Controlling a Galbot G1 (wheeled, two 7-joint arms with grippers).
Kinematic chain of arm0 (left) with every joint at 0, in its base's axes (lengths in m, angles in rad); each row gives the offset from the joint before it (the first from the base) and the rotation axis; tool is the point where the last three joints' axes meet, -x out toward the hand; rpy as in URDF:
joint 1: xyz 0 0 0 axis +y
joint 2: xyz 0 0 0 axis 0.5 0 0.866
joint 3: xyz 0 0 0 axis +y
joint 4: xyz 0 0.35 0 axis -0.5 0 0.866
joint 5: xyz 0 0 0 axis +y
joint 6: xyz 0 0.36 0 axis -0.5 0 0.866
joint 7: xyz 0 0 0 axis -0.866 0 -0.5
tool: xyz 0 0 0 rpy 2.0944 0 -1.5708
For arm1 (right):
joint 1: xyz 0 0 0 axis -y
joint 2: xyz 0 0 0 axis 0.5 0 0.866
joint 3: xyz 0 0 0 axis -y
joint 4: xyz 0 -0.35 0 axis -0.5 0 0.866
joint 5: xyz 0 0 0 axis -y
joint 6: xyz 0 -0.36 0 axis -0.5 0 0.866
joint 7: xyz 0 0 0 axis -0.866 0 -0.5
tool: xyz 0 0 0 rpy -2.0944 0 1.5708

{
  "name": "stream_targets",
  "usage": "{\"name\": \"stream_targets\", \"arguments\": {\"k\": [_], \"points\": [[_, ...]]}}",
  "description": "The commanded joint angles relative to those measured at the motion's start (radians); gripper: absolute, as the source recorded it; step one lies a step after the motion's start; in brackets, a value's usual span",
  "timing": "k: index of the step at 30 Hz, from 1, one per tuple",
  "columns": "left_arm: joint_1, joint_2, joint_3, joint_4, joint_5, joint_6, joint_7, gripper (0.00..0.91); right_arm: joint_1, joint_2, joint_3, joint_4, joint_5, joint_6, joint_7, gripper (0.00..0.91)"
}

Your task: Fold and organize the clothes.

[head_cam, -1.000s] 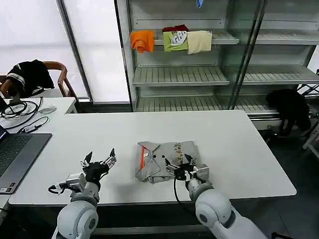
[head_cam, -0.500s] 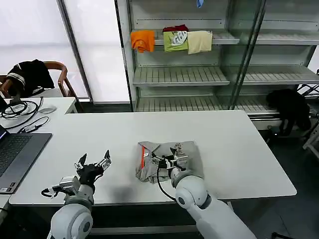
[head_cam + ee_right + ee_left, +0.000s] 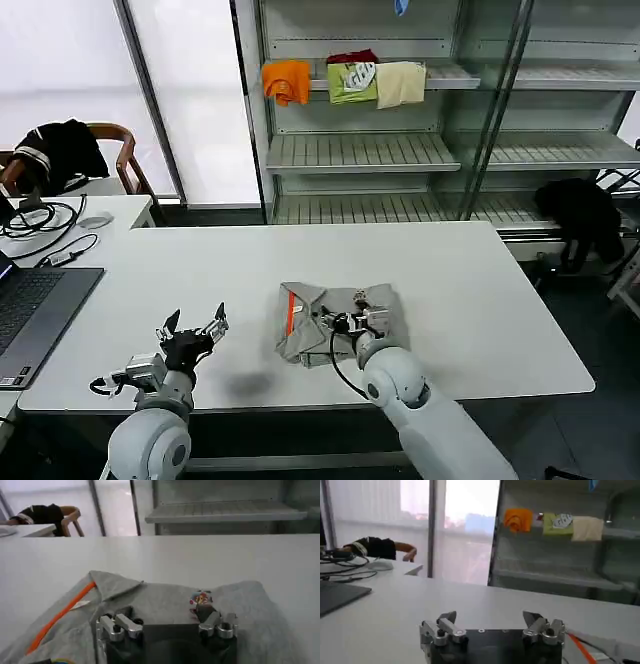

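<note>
Grey shirt [image 3: 338, 330] lies folded into a compact bundle on the worktop [image 3: 480, 300]; right tool [image 3: 352, 321] presses spread on it, left tool [image 3: 192, 328] spread aside; shelving probably remains.

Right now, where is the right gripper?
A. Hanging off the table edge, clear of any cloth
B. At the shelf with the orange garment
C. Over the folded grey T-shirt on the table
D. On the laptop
C: the right gripper sits over the grey T-shirt on the table, fingers open, with the fabric under it in the right wrist view. The left gripper is open above bare table beside the shirt.
</note>
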Motion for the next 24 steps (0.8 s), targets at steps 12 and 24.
{"name": "stream_targets", "arguments": {"k": [12, 24], "points": [[-0.013, -0.006, 0.029, 0.006, 0.008, 0.001, 0.003, 0.907, -0.107, -0.103, 0.165, 0.161, -0.01, 0.003, -0.034, 0.907], [-0.021, -0.001, 0.041, 0.017, 0.006, -0.001, 0.005, 0.907, -0.134, -0.112, 0.175, 0.156, 0.011, 0.002, -0.034, 0.907]]}}
